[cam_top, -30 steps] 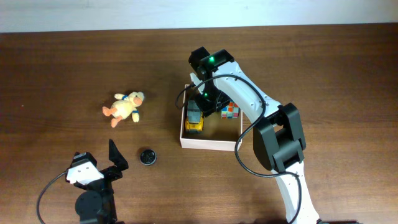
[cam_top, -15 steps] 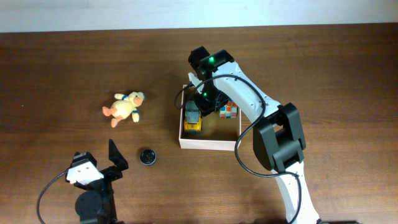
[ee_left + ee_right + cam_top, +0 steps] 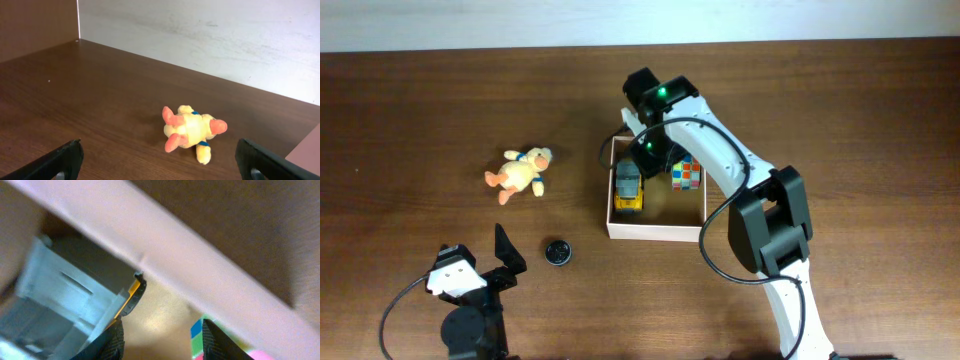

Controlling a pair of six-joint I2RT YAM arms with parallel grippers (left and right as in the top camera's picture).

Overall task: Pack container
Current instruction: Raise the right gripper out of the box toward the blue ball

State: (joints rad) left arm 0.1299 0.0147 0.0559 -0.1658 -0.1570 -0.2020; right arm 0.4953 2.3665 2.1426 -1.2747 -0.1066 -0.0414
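The right arm point(image 3: 720, 160) reaches over the far-left corner of the container point(image 3: 655, 231), the shallow white box with a tan floor at mid-bench point(image 3: 840, 120). The right jaws hang just inside the box, parted a little, and the wrist view shows nothing between them. A yellow-and-grey toy truck point(image 3: 629, 188) lies along the container's left wall, just beside one jaw, and a colour cube point(image 3: 687, 175) sits toward the far-right corner. A plush duck point(image 3: 519, 172) lies well to the left of the container, and a small black disc point(image 3: 556, 251) rests off its near-left corner. The left arm point(image 3: 470, 300) waits nearer than both, its left jaws spread wide and empty, facing the duck. The truck appears to be placed. A clean finish means lifting the right jaws straight up, clear of the wall and truck. The open near half of the container suits the duck.
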